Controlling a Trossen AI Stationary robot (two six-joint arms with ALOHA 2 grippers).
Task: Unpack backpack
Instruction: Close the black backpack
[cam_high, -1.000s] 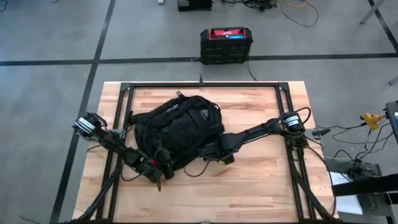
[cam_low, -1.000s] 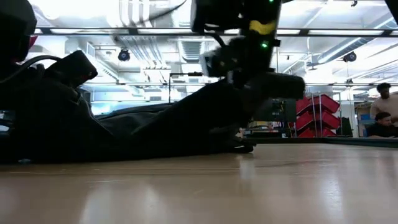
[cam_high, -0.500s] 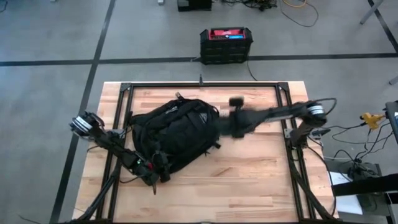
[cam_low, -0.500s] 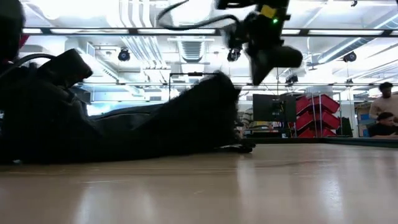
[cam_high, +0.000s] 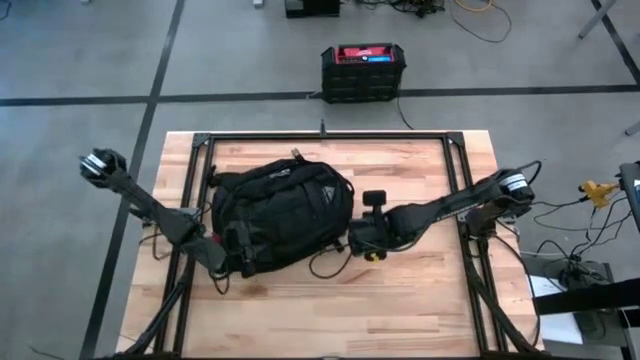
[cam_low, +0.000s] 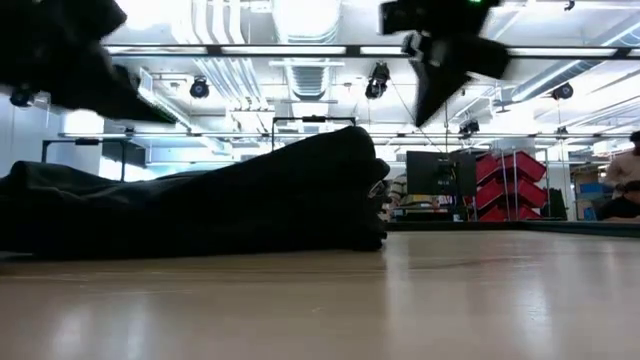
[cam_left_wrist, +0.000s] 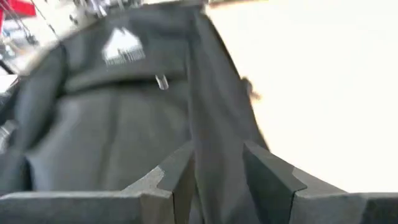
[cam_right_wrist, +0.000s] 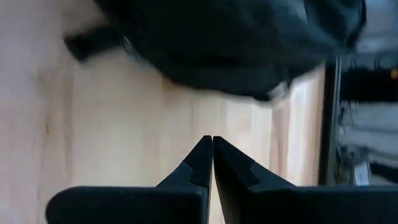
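Backpack (cam_high: 282, 212) lies flat on the tabletop (cam_high: 420, 300), logo side up, its pale logo (cam_left_wrist: 123, 47) plain in the left wrist view. Unpacking looks barely begun: nothing lies out beside the backpack, and no opening shows.

The left gripper (cam_left_wrist: 214, 180) sits at the backpack's near-left corner, raised clear of the fabric, with its jaws parted to a middling gap and a fold or seam of the black cloth running below them. The right gripper (cam_right_wrist: 212, 162) hangs just off the backpack's right edge, above bare wood, jaws closed tip to tip on nothing.

As a judgement, the step in hand is getting a hold on the bag so a zip can be worked. Next the right gripper must open and find a zip pull, while the left pins the fabric.

Half a second ago the right arm stretched over the backpack's right edge; now it sits just off it. The left arm's shoulder end has swung outward, and the backpack has shifted slightly.
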